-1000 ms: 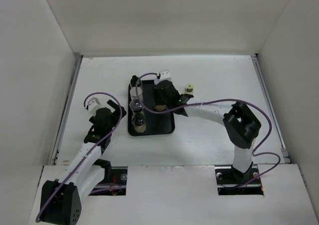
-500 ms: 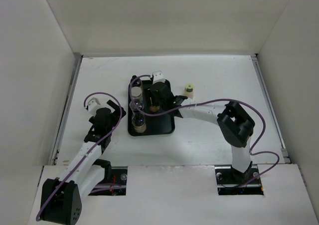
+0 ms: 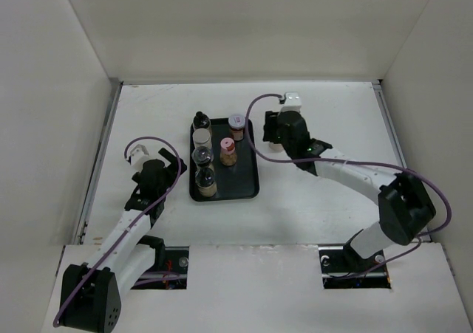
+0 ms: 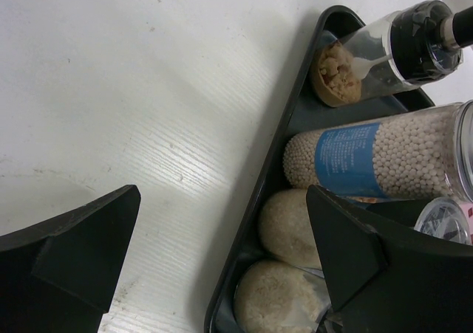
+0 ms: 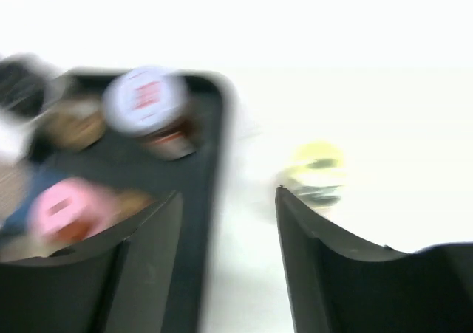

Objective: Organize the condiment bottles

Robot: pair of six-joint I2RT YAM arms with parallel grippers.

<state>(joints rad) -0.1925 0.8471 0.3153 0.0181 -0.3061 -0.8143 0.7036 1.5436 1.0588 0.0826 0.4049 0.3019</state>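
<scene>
A flat black tray (image 3: 240, 178) holds several condiment bottles: a black-capped one (image 3: 198, 119), a silver-capped jar (image 3: 202, 136), two dark-topped ones (image 3: 205, 176) in its left column, a pink-capped one (image 3: 228, 149) and a pink-and-silver-capped one (image 3: 236, 124). My right gripper (image 3: 272, 134) is open and empty just right of the tray. A yellow-capped bottle (image 5: 314, 172) stands on the table just ahead of its right finger, blurred. My left gripper (image 3: 171, 165) is open and empty at the tray's left edge (image 4: 295, 104). The left wrist view shows the jars' tan contents (image 4: 288, 226).
White walls close in the table on the left, back and right. The tray sits mid-table, between the two arms. The right wrist view is motion-blurred.
My right gripper has left the tray, leaving a bottle standing in it, and has swung right to the yellow-capped bottle. The left arm has not moved.
</scene>
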